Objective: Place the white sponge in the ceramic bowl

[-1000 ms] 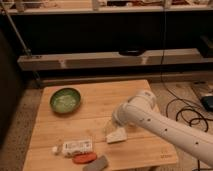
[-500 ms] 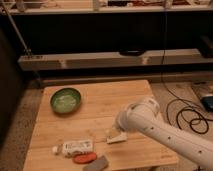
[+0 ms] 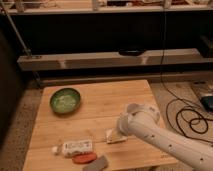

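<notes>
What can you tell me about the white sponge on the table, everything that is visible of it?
The white sponge is a small, flat, off-white pad, thin and soft-looking. It lies on the wooden table near the front edge, to the right of the white labelled box. Its right part is hidden by the end of the arm, where the gripper is well above it. It is far from the green ceramic bowl, not in it.

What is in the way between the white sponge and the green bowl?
Nothing visible. Only bare table lies between the white sponge and the ceramic bowl. The white box sits nearer the front edge, off that path. The gripper is well above the table.
</notes>
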